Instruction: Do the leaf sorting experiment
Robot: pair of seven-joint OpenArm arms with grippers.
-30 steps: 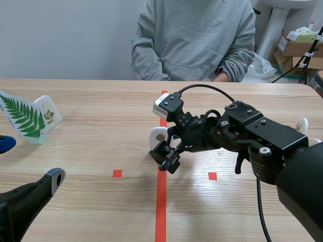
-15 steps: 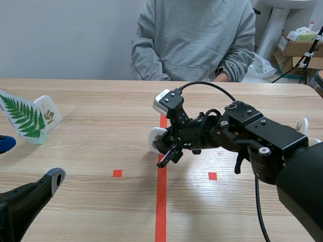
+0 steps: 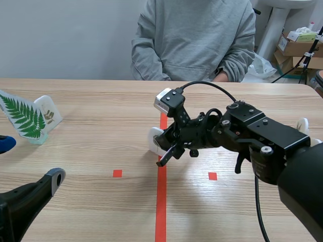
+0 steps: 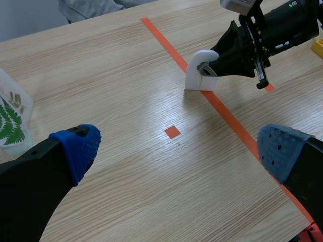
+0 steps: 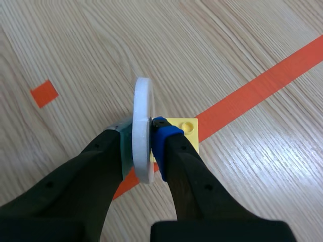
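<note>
Right gripper point(image 5: 144, 138) clamped on white leaf plaque point(image 5: 142, 108), pads pinching both flat faces, plaque kept upright so it can stand on base. Plaque over tape line point(image 3: 161, 201). Can't tell if base touches bench point(image 3: 101, 146). Yellow block point(image 5: 186, 130) just past blue pad, on line. My left gripper point(image 4: 179, 151) spread wide, empty, parked high left of line. Fern card point(image 3: 22, 117) and second plaque point(image 3: 49, 111) stand far left of line, likely sorted group.
</note>
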